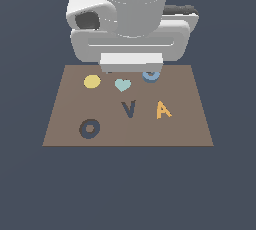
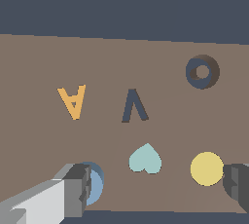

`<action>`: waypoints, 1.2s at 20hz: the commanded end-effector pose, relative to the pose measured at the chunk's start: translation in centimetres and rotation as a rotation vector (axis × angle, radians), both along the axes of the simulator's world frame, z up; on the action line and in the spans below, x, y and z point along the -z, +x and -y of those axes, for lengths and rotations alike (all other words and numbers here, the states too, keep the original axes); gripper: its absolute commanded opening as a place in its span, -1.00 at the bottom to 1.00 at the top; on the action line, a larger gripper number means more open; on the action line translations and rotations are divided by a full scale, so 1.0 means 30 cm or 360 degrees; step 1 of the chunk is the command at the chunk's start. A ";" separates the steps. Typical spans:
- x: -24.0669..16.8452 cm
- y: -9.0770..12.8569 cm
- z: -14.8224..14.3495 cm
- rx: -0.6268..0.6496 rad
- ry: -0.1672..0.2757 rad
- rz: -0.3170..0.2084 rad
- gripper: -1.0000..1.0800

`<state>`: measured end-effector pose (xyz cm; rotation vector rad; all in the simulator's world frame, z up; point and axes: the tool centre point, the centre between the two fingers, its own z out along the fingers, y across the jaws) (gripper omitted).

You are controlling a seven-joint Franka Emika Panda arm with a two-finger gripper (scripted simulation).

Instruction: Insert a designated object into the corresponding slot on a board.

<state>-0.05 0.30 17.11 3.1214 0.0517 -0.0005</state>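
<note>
Ring (image 1: 151, 76) half hidden behind tool (image 2: 158, 184), far edge of board (image 1: 190, 124).

White Panda arm low over the scene in the exterior view, wrist pointing straight down, gripper (image 2: 155, 186) with jaws spread wide, one grey finger (image 2: 78, 189) and the other finger (image 2: 237, 185) well apart, nothing clamped between them
</note>
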 end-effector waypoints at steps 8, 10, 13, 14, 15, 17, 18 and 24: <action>0.030 -0.024 -0.020 -0.0011 0.0002 0.0000 0.92; 0.050 -0.041 -0.034 -0.0018 0.0004 0.0000 0.92; 0.091 -0.073 -0.061 -0.0032 0.0007 0.0000 0.92; 0.107 -0.087 -0.072 -0.0038 0.0009 0.0000 0.92; 0.125 -0.101 -0.084 -0.0044 0.0010 -0.0001 0.92; 0.164 -0.133 -0.110 -0.0058 0.0013 -0.0001 0.92; 0.186 -0.150 -0.124 -0.0066 0.0015 -0.0001 0.92; 0.303 -0.244 -0.200 -0.0106 0.0025 -0.0001 0.92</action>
